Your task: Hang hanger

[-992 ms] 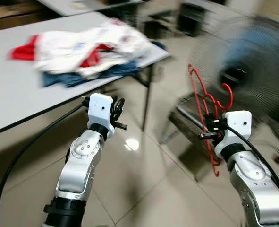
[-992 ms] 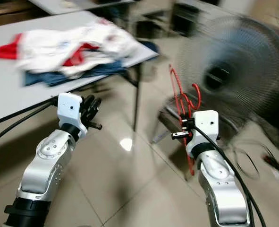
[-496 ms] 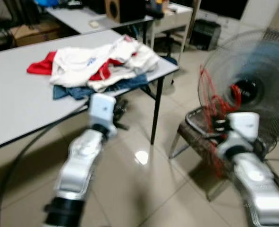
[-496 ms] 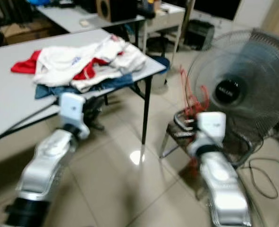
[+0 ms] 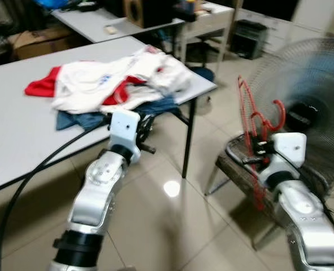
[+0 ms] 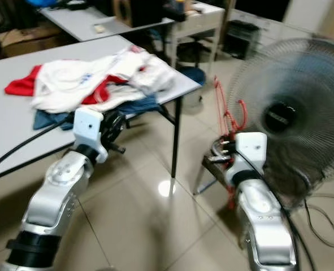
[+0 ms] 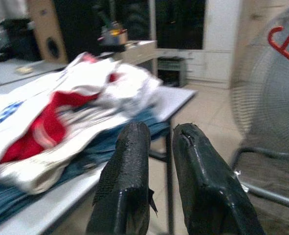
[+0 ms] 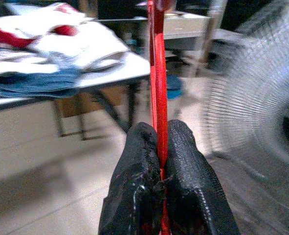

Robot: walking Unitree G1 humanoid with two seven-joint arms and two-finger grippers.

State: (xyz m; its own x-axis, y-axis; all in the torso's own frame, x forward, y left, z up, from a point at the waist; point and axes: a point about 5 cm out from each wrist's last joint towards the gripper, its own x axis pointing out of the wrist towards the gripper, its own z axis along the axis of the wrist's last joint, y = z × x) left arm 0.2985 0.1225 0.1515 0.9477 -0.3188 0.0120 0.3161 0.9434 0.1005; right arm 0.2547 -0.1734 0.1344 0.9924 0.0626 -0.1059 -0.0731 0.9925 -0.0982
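A red wire hanger [image 5: 251,121] stands upright in my right gripper [image 5: 254,152], which is shut on an upright bar; the hook [image 5: 274,109] points up in front of the fan. In the right wrist view the two black fingers [image 8: 137,161] pinch the red hanger [image 8: 156,73]. My left gripper [image 5: 144,129] is raised beside the table edge, its fingers [image 7: 129,166] close together with nothing between them.
A grey table [image 5: 20,121] carries a heap of white, red and blue clothes [image 5: 113,82]. A big floor fan [image 5: 311,96] stands to the right behind a low metal stool [image 5: 237,166]. More desks [image 5: 104,25] stand further back. Shiny tiled floor [image 5: 172,226] lies between the table and the stool.
The camera swung, shifting the whole scene. My right gripper keeps its hold on the red hanger; both arms stay raised much as before.
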